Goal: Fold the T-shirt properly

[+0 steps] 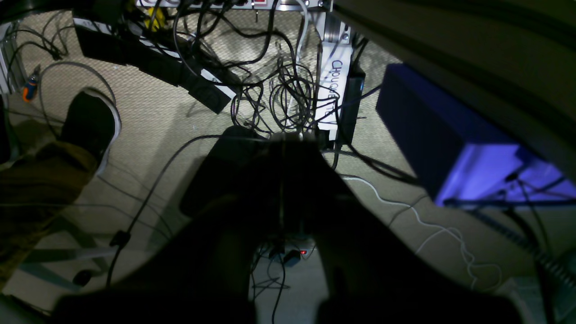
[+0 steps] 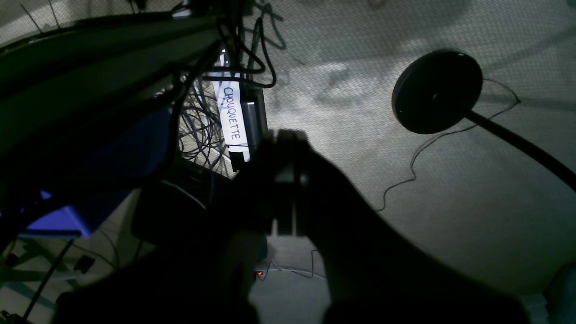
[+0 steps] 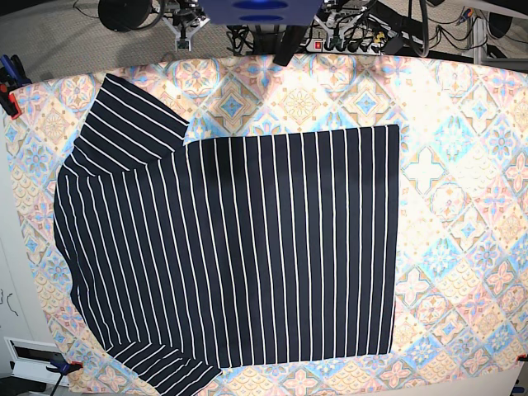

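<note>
Zero folds are made: the T-shirt point(image 3: 239, 247) lies spread flat on the tablecloth point(image 3: 462, 206), collar end toward 9 o'clock, hem toward 3, one sleeve at 10 and the other at 7. I see neither arm over the table in the base view; both hang off its 12 o'clock edge. My left gripper point(image 1: 282, 189) and right gripper point(image 2: 288, 184) look down at floor and a tangle of cables point(image 1: 279, 94), jaws pressed together, holding nothing. I judge the task at its start. The next move calls for bringing both arms over the cloth, spreading the jaws, and pinching a sleeve and the hem corner on one long side.
</note>
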Tool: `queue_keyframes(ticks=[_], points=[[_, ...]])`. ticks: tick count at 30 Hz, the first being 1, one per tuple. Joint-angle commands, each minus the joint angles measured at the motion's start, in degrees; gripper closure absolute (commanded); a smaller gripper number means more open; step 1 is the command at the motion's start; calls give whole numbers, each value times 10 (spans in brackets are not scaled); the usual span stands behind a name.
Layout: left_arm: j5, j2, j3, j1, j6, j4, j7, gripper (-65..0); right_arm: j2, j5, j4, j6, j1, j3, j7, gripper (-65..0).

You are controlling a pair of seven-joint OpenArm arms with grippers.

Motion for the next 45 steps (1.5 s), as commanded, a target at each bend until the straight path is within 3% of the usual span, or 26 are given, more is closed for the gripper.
queue_keyframes(ticks=[1,22,30,40,45], points=[[0,0,0,3,-1,0,-2,0,0,0,2,1,-4,1,5,-3],[4,-3,1,26,-1,1,-2,0,2,0,2,1,-22,-1,6,-3],[4,-29,1,59,-1,8,-4,0,27,0,5,1,-67,-3,33,-2],[5,-33,1,190,-1,210,-2,0,42,0,11,0,-127,1,104,0],[5,-33,1,230,-1,262,-2,0,48,0,106,-2,-193,1,115,0]])
